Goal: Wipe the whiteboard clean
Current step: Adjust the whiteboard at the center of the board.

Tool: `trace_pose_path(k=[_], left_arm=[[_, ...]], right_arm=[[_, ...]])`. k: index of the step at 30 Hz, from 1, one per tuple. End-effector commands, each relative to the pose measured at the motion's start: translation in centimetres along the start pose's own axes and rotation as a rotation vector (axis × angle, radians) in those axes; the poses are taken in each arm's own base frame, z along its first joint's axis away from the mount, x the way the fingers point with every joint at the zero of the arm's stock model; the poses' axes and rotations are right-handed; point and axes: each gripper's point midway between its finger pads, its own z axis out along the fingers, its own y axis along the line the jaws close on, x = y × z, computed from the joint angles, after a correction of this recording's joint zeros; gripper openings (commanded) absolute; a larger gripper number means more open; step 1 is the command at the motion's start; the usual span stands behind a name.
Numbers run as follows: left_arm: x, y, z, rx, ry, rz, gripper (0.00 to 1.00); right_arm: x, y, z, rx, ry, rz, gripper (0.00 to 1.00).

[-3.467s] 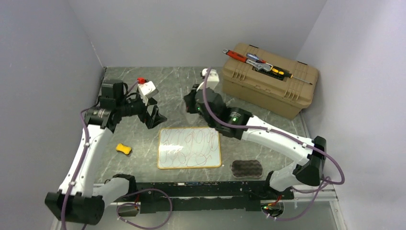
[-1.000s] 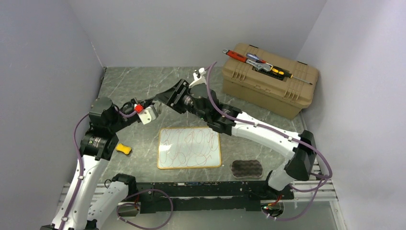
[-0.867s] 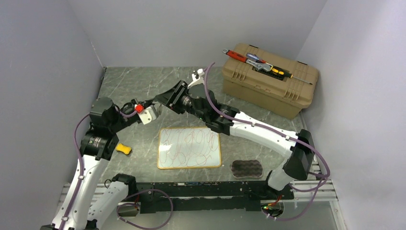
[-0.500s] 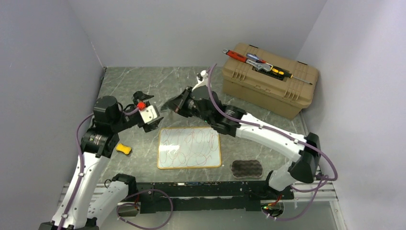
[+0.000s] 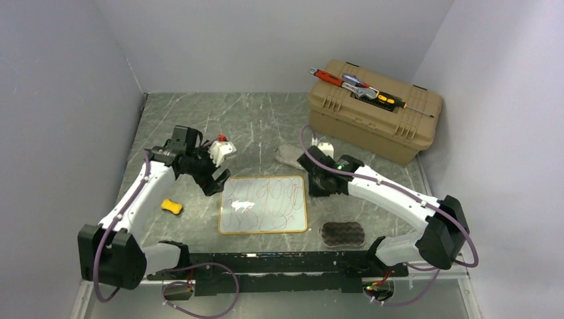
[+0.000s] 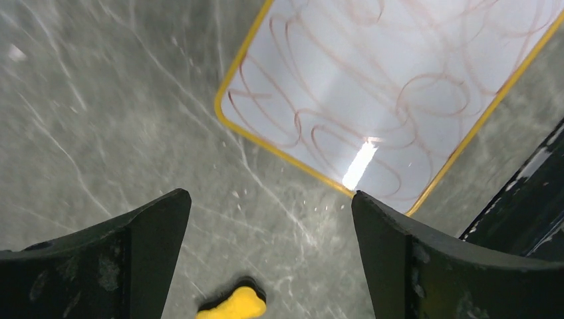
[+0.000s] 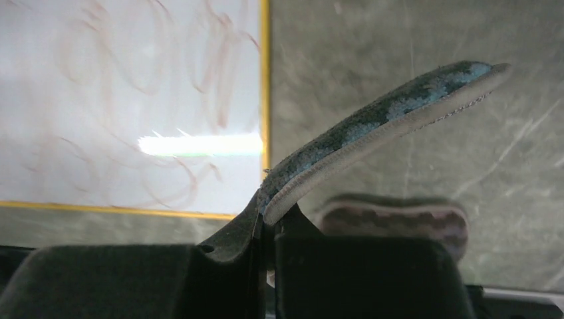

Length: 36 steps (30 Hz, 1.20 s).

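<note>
Toward the left edge of the grey marbled tabletop [image 5: 253, 116] lies a small yellow sponge block [image 5: 171, 207], loose on the surface. Right of it and farther back, the left gripper [image 6: 266, 219] hangs over the tabletop with its two black fingers spread wide and nothing between them.

At the middle of the tabletop, close to the near edge, lies the whiteboard [image 5: 263, 204]. It is a flat glossy white rectangle with a thin yellow-orange frame and rounded corners. Reddish-brown loops cover it, none wiped yet, and its far-left corner is just beside those open fingers. It looks stiff, thin and light, with a slick face, so it would probably slide under a wiping stroke. The likely hold is a press on a corner or frame edge, since lying flat it offers no lip to pinch. It faces up, and its long axis runs left to right, parallel to the near edge.

Just off the board's right edge, the right gripper [image 7: 266, 219] is pinched tight on one end of a thin blue-grey speckled cleaning cloth [image 7: 386, 113]. The cloth juts out in the air, clear of the board. By the board's near-right corner sits a dark oval wavy-textured sponge [image 5: 342, 234]. At the far-right corner stands a tan plastic toolbox [image 5: 374, 109] with hand tools [image 5: 356, 85] on its lid.
</note>
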Motion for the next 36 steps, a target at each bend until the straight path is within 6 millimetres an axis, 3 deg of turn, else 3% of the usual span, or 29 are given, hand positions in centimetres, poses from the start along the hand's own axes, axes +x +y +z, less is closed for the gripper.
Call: trace_pose_path(k=[1, 4, 11, 19, 23, 28, 36], left_arm=[[5.3, 0.8, 1.6, -0.034, 0.206, -0.015, 0.96], [7.4, 1.3, 2.9, -0.056, 0.270, -0.041, 0.92], [9.4, -0.5, 5.4, 0.063, 0.306, -0.114, 0.89], [9.6, -1.1, 8.6, 0.188, 0.320, -0.215, 0.86], [8.6, -1.1, 10.3, 0.263, 0.308, -0.276, 0.82], [5.7, -0.2, 11.6, 0.317, 0.233, -0.322, 0.74], [1.7, 0.9, 11.3, 0.337, 0.132, -0.327, 0.67]], right_arm=[[4.3, -1.6, 1.8, 0.007, 0.135, -0.074, 0.00], [5.6, -1.1, 3.5, -0.021, 0.169, -0.063, 0.00], [9.4, 0.2, 6.6, -0.090, 0.292, -0.036, 0.00], [11.4, 0.7, 6.9, -0.154, 0.341, 0.015, 0.00], [12.3, 1.6, 6.8, -0.222, 0.354, 0.053, 0.00], [13.3, 3.1, 6.2, -0.312, 0.377, 0.077, 0.00], [12.4, 4.5, 4.8, -0.361, 0.346, 0.072, 0.00]])
